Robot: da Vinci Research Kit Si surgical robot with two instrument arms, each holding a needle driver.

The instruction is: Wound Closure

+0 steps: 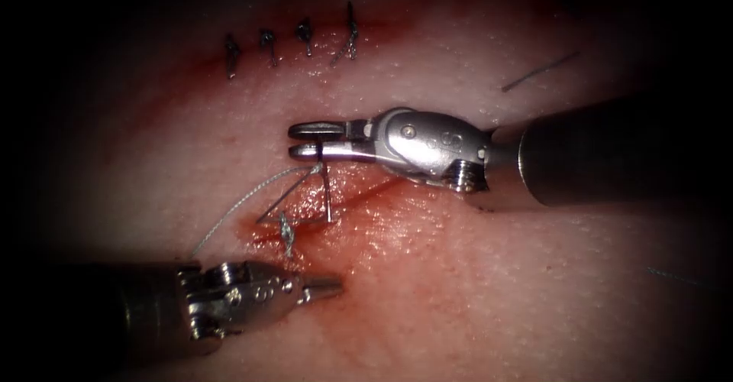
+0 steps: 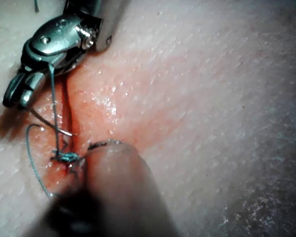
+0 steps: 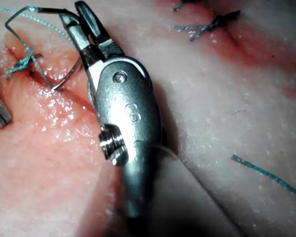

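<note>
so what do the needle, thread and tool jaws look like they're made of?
Needle: thin, smooth and dark grey with a glint, probably steel. It is held by the right tool, its tip in the tissue.
Thread: pale teal, finely twisted and matte, looks like braided suture.
Both tools, including the left tool, which holds nothing: bright polished metal with sharp highlights, likely stainless steel.

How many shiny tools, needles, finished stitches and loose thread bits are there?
Tools: 2, left tool holding nothing, right tool gripping the needle, its tip in the tissue
Needles: 1
Finished stitches: 4
Knots at the cut: 1
Loose thread bits: 2
Total: 10
</note>
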